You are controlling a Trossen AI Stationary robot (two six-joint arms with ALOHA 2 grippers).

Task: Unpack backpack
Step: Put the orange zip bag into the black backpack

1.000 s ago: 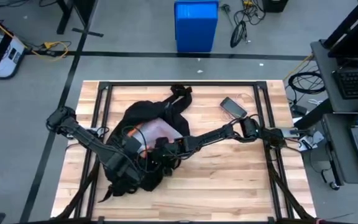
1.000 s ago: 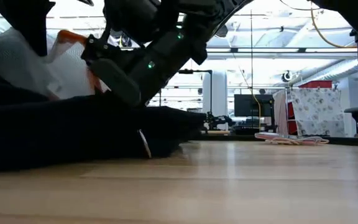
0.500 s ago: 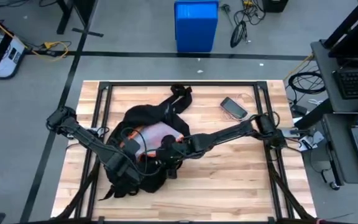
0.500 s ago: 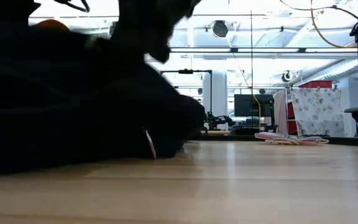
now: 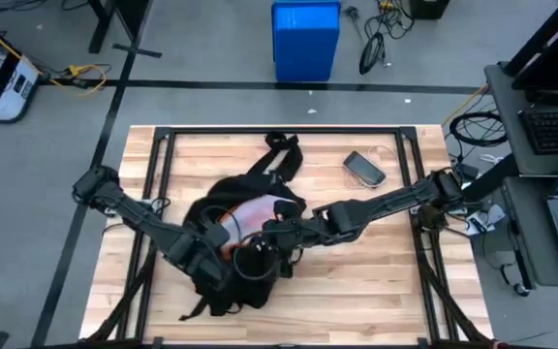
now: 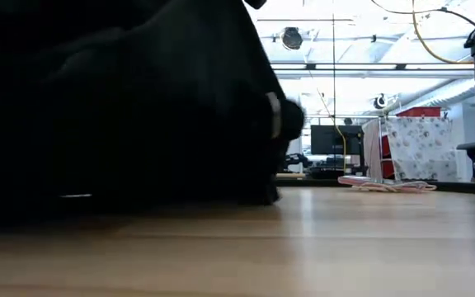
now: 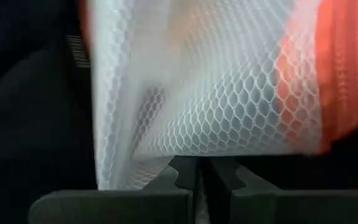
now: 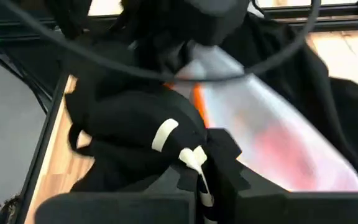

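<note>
Left wrist view: left jaws clamp white mesh pouch (image 7: 216,93); right jaws pinch the backpack (image 8: 135,149); no readable lettering.

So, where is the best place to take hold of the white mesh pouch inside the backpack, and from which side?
Probably its near white mesh edge, approached through the backpack's opening. The mesh pouch is soft netting with an orange border, and its edge hangs free, so closed fingers can pinch it. The left tool is already shut on that edge. The right tool pinches the black fabric beside it.
</note>
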